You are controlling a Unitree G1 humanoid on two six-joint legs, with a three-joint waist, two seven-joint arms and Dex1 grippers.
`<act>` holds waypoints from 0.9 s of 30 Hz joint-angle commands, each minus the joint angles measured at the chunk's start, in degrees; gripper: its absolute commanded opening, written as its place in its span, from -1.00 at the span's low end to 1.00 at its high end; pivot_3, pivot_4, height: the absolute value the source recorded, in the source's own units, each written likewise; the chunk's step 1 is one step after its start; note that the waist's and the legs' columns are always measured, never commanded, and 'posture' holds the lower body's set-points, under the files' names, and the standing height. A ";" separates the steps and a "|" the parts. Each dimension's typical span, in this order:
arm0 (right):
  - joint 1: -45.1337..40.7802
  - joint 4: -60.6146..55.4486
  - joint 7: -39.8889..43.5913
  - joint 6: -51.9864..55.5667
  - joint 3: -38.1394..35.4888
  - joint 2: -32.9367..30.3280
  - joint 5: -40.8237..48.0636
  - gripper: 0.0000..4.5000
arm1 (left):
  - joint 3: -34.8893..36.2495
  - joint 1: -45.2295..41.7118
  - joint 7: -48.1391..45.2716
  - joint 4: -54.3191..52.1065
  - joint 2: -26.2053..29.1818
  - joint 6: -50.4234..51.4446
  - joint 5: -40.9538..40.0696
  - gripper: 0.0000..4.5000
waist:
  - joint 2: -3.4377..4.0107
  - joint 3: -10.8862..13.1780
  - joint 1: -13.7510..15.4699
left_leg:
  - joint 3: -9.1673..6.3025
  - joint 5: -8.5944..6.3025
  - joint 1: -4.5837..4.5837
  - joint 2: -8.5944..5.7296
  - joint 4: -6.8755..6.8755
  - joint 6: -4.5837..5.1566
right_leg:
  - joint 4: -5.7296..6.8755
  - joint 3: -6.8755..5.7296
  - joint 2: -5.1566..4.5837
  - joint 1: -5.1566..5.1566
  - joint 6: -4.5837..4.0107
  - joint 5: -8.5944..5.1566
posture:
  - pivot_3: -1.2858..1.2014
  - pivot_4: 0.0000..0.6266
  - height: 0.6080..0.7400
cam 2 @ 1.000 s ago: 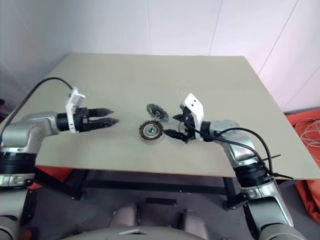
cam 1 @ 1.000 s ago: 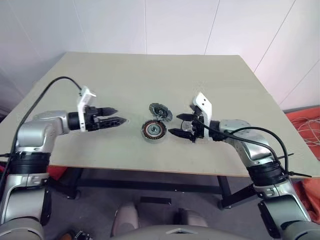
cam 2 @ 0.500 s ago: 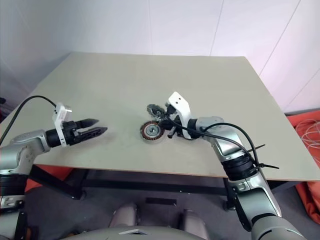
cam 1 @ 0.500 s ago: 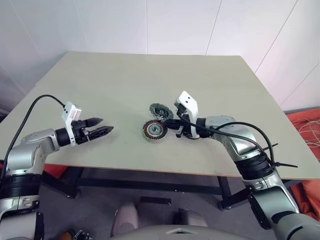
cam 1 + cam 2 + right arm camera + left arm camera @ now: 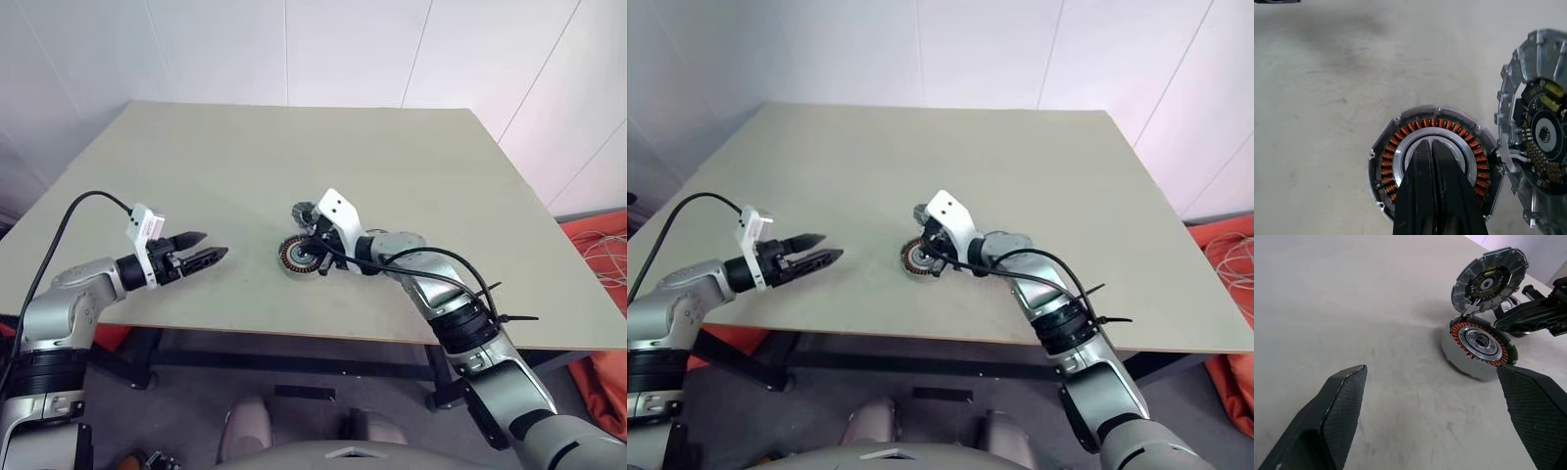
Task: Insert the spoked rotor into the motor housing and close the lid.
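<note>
I'm working over the wide pale beige table (image 5: 441,176), and I place everything from the short round metal motor housing with its ring of copper windings round a silver centre (image 5: 1480,340), which sits near the table's middle, a little toward my side.

My right tool (image 5: 1431,144) has its two black fingers pressed together with nothing between them. Their tips lie right over the housing's silver centre, coming in from the housing's right. I can't tell whether they touch the metal. My left tool (image 5: 212,245) hangs well apart to the housing's left with its fingers spread wide and nothing in them, pointing across at the housing.

The housing's bore faces up and has no rotor in it. Against its far rim leans the dark grey lid with radial segments and a pale centre (image 5: 1488,280). It stands on edge, tilted, with its lower edge touching the housing.

Just behind the right tool's fingers, on the housing's far right, there is a bit of pale curved metal (image 5: 1511,305). I can't tell whether that is the spoked rotor.

I judge the right arm is by far the nearer for whatever goes into that bore next, and the lid must tip flat afterwards.
</note>
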 commanded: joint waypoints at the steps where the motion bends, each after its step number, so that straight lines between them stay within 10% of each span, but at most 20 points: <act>1: -1.29 -0.07 -0.39 -1.87 -0.50 0.73 -0.69 -0.99 | 1.40 -0.35 0.39 -2.37 0.20 -1.12 -1.36 1.00 | 0.00 0.00 -0.02 | 0.00 0.00 0.00 0.01 0.00 0.00 | 0.00 0.00 0.00 0.00 0.00 0.00 | 0.03 -1.00 1.00; 27: -1.69 0.72 -0.68 2.01 -5.02 4.51 1.82 -0.99 | 0.73 -1.18 1.23 -2.55 -0.38 -1.22 -1.88 1.00 | -0.03 -0.02 -0.06 | -0.01 0.00 0.12 0.02 0.01 0.01 | 0.13 0.01 0.01 0.03 0.00 0.00 | 0.03 -1.00 1.00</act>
